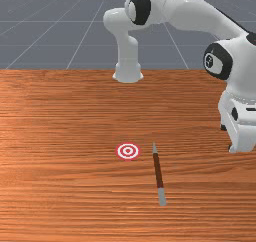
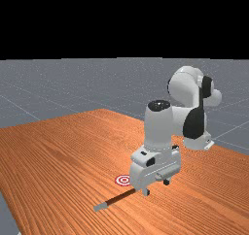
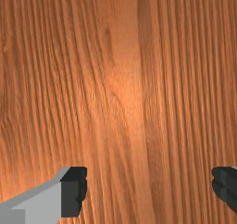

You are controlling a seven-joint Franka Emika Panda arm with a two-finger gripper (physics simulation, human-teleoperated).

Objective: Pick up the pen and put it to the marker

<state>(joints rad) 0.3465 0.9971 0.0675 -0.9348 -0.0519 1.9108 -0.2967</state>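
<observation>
I'm holding the gripper (image 3: 149,189) open and empty, well to the front view's right of the target (image 1: 128,151), beside which the pen (image 1: 158,174) is lying, looking light, stiff and apt to roll, so I'm favouring a pinch across its brown middle (image 1: 157,167).

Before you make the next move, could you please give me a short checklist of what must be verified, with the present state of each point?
1. Jaws open for a grasp: ok, they stand wide apart with nothing between them.
2. Pen lying free on the table: ok.
3. Jaws lined up over the pen: not ok, the front view has them off to the right of it.
4. Marker uncovered: ok.
5. Pen at the marker: not ok, it lies apart, toward the front view's right.
6. Exact height of the jaws over the table: cannot tell.
</observation>
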